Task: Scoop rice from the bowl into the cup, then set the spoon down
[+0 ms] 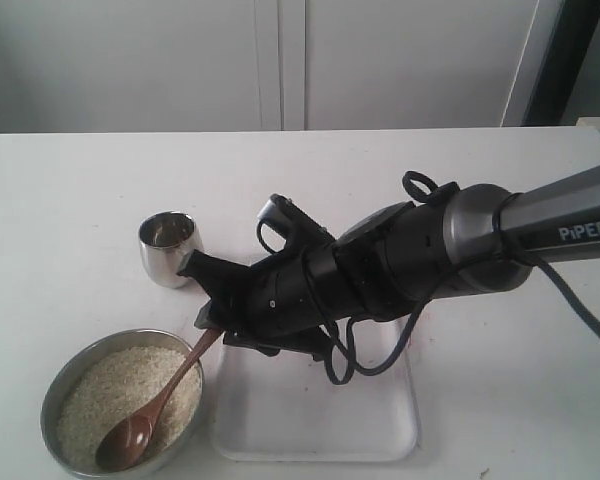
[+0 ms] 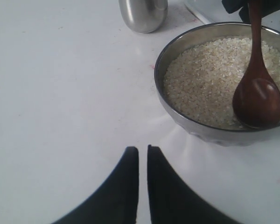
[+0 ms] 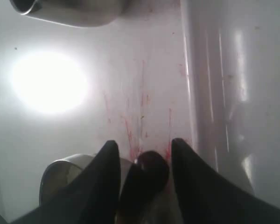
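The grey metal bowl (image 1: 52,392) sits at the front left, filled with rice (image 1: 115,385). The wooden spoon (image 1: 165,395) lies with its oval end on the rice and its handle slanting up over the rim. My right gripper (image 1: 212,315) is partly open around the spoon's handle end (image 3: 149,170), between bowl and cup. The shiny cup (image 1: 170,247) stands upright just behind the gripper. My left gripper (image 2: 143,148) is shut and holds nothing; it hovers over bare table close to the bowl (image 2: 177,116), with the rice (image 2: 200,79), spoon (image 2: 256,93) and cup (image 2: 142,14) ahead of it.
A shallow white tray (image 1: 320,420) lies on the table just right of the bowl, under my right arm. Red smears mark the tabletop (image 3: 140,102) beside the tray's edge (image 3: 233,70). White cabinet doors stand behind the table.
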`<move>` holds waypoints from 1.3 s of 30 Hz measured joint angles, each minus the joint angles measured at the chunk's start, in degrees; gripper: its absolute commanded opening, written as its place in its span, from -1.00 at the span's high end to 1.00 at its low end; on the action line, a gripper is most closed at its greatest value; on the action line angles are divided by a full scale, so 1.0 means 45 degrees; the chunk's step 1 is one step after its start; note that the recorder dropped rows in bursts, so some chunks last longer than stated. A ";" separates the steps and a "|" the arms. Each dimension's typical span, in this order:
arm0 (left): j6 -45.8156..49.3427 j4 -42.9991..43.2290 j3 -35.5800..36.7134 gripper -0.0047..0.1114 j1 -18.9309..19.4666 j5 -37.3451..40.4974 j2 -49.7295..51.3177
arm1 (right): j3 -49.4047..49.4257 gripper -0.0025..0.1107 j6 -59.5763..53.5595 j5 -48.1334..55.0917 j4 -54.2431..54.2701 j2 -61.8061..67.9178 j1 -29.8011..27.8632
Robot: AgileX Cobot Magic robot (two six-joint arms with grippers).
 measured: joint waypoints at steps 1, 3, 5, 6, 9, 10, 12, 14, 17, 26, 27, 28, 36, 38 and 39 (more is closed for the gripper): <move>0.0000 0.0000 0.0000 0.67 0.0000 0.0000 0.0000 | 0.0000 0.33 -0.0060 0.0011 0.0030 0.0000 0.0000; 0.0000 0.0000 0.0000 0.67 0.0000 0.0000 0.0000 | 0.0000 0.33 -0.0116 0.0082 0.0056 0.0000 0.0000; 0.0000 0.0000 0.0000 0.67 0.0000 0.0000 0.0000 | 0.0000 0.33 -0.0145 0.0147 0.0105 0.0000 0.0000; 0.0000 0.0000 0.0000 0.67 0.0000 0.0000 0.0000 | 0.0000 0.33 -0.0173 0.0179 0.0101 0.0000 0.0000; 0.0000 0.0000 0.0000 0.67 0.0000 0.0000 0.0000 | 0.0000 0.37 -0.0226 0.0230 0.0101 0.0000 0.0000; 0.0000 0.0000 0.0000 0.67 0.0000 0.0000 0.0000 | 0.0000 0.41 -0.0276 0.0230 0.0101 0.0000 0.0000; 0.0000 0.0000 0.0000 0.67 0.0000 0.0000 0.0000 | 0.0000 0.49 -0.0366 0.0253 0.0101 0.0000 0.0000; 0.0000 0.0000 0.0000 0.67 0.0000 0.0000 0.0000 | -0.0010 0.55 -0.0442 0.0297 0.0101 0.0000 0.0000; 0.0000 0.0000 0.0000 0.67 0.0000 0.0000 0.0000 | -0.0155 0.58 -0.0599 0.0360 0.0131 0.0000 0.0000; 0.0000 0.0000 0.0000 0.67 0.0000 0.0000 0.0000 | -0.0298 0.58 -0.0689 0.0512 0.0131 0.0000 0.0000; 0.0000 0.0000 0.0000 0.67 0.0000 0.0000 0.0000 | -0.0298 0.58 -0.0689 0.0512 0.0131 0.0000 0.0000; 0.0000 0.0000 0.0000 0.67 0.0000 0.0000 0.0000 | -0.0323 0.58 -0.0725 0.0512 0.0131 0.0000 0.0000; 0.0000 0.0000 0.0000 0.67 0.0000 0.0000 0.0000 | -0.0870 0.60 -0.1288 0.0730 0.0380 0.0000 0.0000; 0.0000 0.0000 0.0000 0.67 0.0000 0.0000 0.0000 | -0.1031 0.65 -0.1419 0.0763 0.0408 0.0000 0.0000; 0.0000 0.0000 0.0000 0.67 0.0000 0.0000 0.0000 | -0.1088 0.67 -0.1540 0.0785 0.0408 0.0000 0.0000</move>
